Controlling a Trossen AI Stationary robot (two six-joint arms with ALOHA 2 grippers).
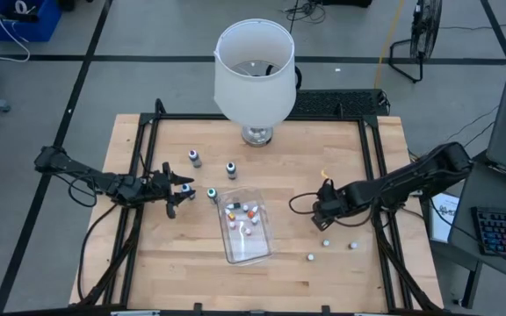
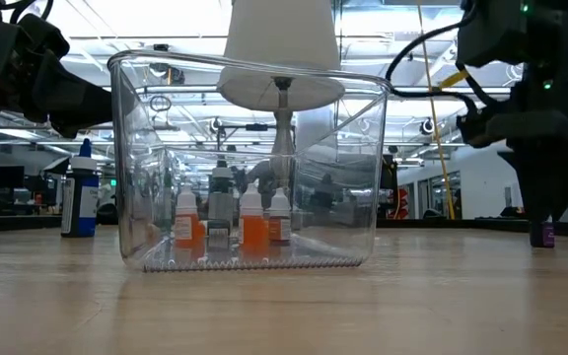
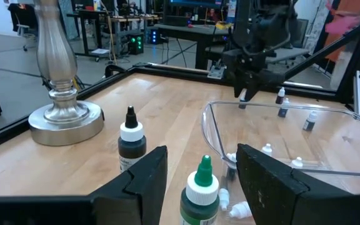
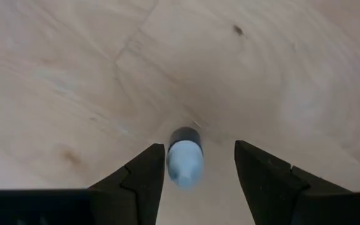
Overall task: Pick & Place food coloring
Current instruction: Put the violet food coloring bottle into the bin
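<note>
**Sorting partly done: bottles in the tray, several left on the table**

The left gripper [image 1: 185, 186] is seen raised over the table's left half, just left of the tray [image 1: 262, 250]. A green-capped bottle [image 3: 200, 194] stands upright ahead of its fingers; the jaws are parted and not yet around it. Two more bottles [image 1: 195, 157] [image 1: 231, 168] are left standing toward the far edge, near the lamp [image 1: 253, 75].

At the table's middle, the clear tray already holds about half a dozen bottles [image 2: 252, 222], some upright, with white caps and orange or dark bodies.

The right gripper [image 4: 195, 164] is pointed down at the table's right half, well right of the tray. Its jaws are partly open, with a pale-capped bottle [image 4: 184, 159] between them; it appears to touch one finger only, and no firm grip can be made out. Three further bottles [image 1: 310, 257] [image 1: 353, 245] are left near the front right corner.

The task is judged roughly half finished: about eight bottles remain outside the tray.
</note>
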